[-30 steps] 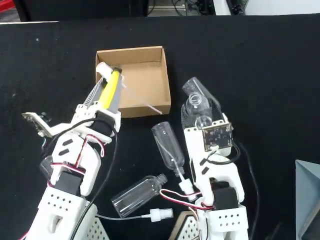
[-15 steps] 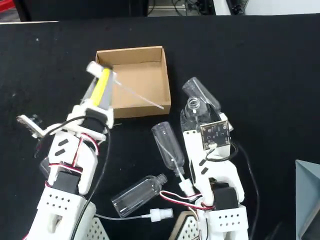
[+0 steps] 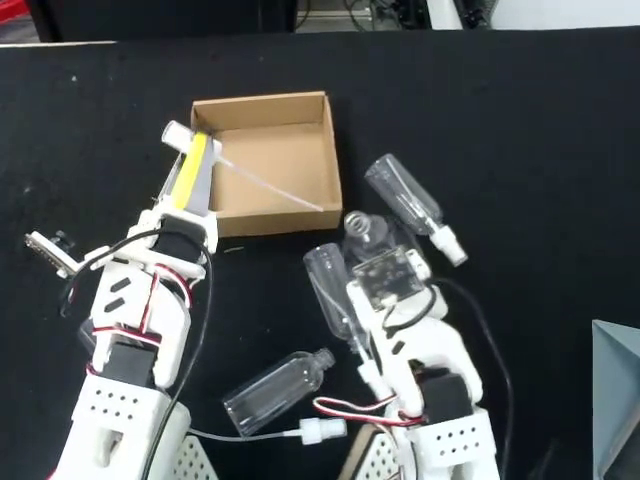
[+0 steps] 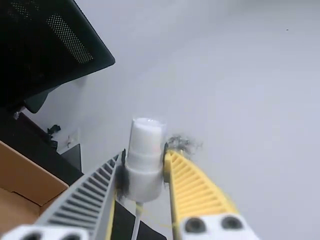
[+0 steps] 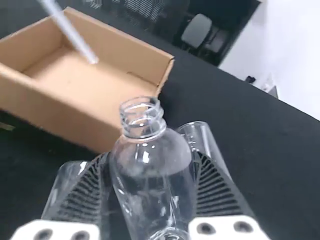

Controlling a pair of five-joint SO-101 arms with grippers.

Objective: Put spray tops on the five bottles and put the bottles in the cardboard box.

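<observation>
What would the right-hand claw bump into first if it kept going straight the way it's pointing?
Probably the cardboard box. The right gripper, with the open bottle it holds leading, points at the box's near wall. Depth is hard to judge, so it might pass just over the rim instead.

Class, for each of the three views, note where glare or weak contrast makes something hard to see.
High view: the loose bottle lying on the black table shows mainly through bright glints along its edges. Left wrist view: the white spray top stands against a pale wall, so contrast is weak. Right wrist view: highlights streak the held bottle.
</observation>
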